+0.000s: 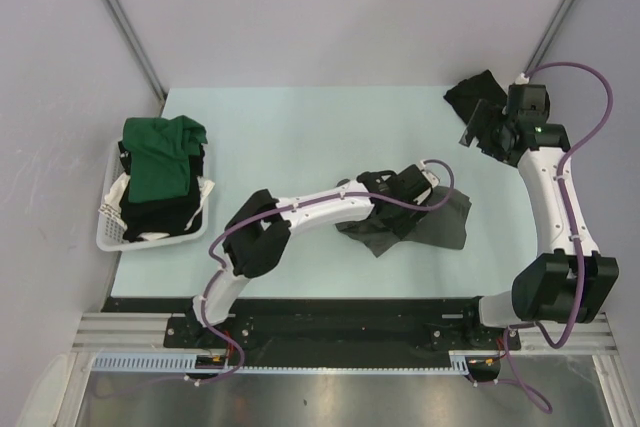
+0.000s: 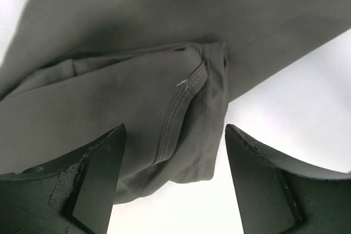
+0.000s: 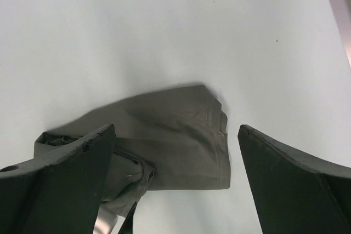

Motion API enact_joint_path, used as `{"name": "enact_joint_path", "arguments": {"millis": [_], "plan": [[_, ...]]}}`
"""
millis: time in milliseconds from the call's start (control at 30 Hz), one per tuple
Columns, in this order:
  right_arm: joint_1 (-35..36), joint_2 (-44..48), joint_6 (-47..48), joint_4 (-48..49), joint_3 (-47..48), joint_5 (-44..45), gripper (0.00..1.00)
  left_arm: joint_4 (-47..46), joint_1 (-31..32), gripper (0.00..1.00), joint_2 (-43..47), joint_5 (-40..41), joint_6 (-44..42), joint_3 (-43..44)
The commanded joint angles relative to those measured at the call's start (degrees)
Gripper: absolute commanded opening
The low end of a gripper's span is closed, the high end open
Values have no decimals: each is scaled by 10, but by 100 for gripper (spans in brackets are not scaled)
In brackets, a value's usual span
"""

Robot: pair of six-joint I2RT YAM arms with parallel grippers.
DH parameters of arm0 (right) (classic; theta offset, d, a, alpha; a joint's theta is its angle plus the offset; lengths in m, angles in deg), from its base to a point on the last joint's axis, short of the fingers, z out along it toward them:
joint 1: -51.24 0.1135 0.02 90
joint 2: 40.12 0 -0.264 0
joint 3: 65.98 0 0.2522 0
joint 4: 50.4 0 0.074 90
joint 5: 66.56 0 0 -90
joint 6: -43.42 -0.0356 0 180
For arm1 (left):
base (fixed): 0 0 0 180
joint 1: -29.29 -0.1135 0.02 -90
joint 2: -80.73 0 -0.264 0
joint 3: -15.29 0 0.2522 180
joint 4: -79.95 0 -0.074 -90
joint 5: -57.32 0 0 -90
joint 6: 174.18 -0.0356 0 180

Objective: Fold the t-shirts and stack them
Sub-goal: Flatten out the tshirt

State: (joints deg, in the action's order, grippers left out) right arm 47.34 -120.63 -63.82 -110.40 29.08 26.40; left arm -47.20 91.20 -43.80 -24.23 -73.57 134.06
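Beneath the left end effector (image 2: pixel 174 132) lies the grey t-shirt (image 2: pixel 109 102).

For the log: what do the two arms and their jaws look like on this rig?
Both the left arm and the right arm have white link shells with bulky black joint housings. A purple cable loops along each arm. The jaws are dark, wedge-shaped plates with scuffed, chipped edges. No markings are legible.

Pale mint tabletop (image 1: pixel 300 127), plain lilac-grey walls (image 1: pixel 330 7), metal corner posts (image 1: pixel 118 15), aluminium rail (image 1: pixel 130 327) along near edge, soft even light
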Motion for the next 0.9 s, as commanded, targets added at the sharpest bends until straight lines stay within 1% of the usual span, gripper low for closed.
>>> {"name": "enact_joint_path", "arguments": {"millis": [0, 433, 867], "plan": [[-2, 15, -10, -4, 4, -17, 100, 5, 8, 77, -12, 32, 11, 23], [-1, 2, -10, -10, 4, -23, 100, 8, 11, 77, -20, 22, 16, 63], [1, -13, -10, -15, 4, -38, 100, 0, 10, 77, -85, 0, 24, 92]]}}
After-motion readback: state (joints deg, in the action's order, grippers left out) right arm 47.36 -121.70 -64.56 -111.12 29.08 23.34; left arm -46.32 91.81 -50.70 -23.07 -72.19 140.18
